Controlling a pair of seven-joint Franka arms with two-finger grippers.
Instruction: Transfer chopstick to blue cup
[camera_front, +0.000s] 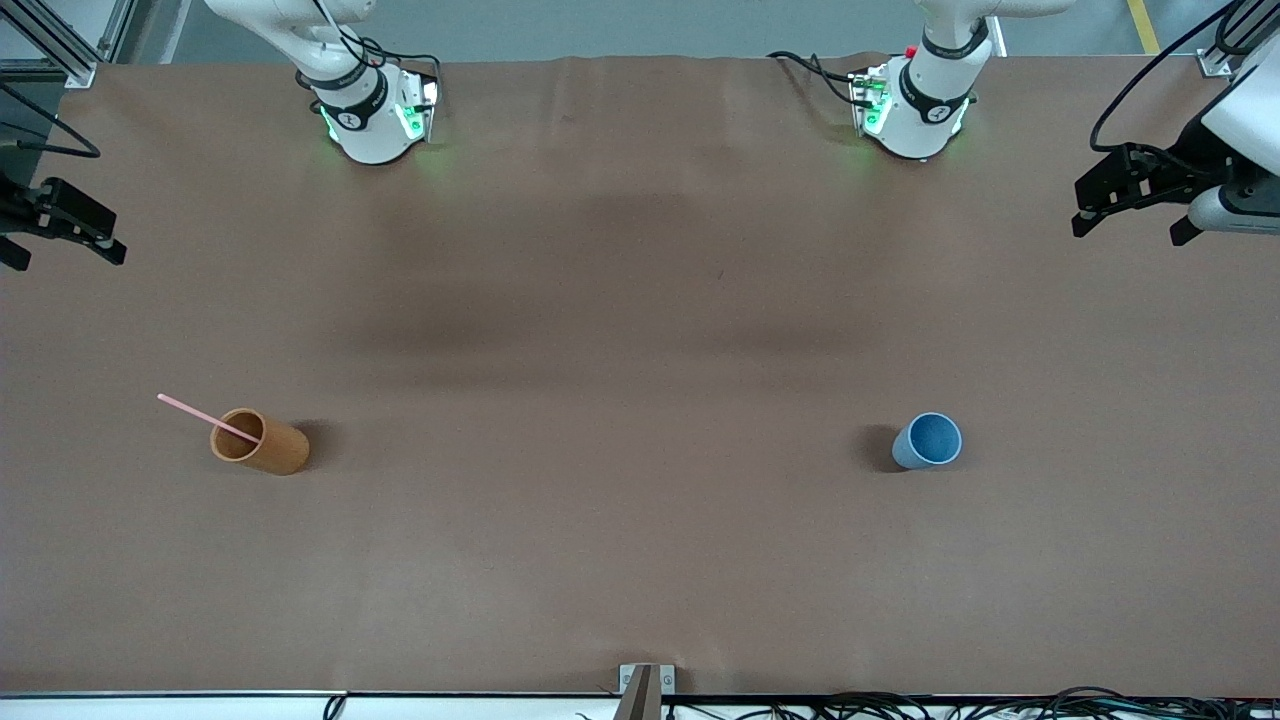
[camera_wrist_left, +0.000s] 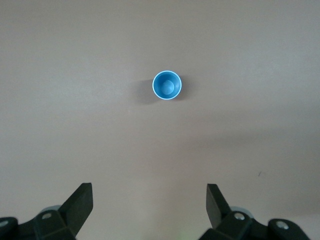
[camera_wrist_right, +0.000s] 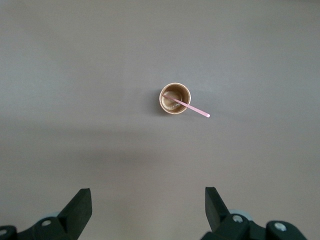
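The pale pink chopstick (camera_front: 195, 412) (camera_wrist_right: 194, 109) leans in an upright orange-brown cup (camera_front: 272, 447) (camera_wrist_right: 175, 98) toward the right arm's end of the table, its upper end sticking out over the rim. The blue cup (camera_front: 928, 441) (camera_wrist_left: 166, 85) stands upright with nothing in it toward the left arm's end. My right gripper (camera_front: 65, 258) (camera_wrist_right: 148, 197) hangs open high over its end of the table, well clear of the orange-brown cup. High over the other end, my left gripper (camera_front: 1130, 232) (camera_wrist_left: 150, 195) is also open, holding nothing.
The brown table cover (camera_front: 640, 330) spreads between the two cups. Both arm bases (camera_front: 375, 115) (camera_front: 915, 110) stand at the table's edge farthest from the front camera. Cables (camera_front: 900, 705) run along the nearest edge.
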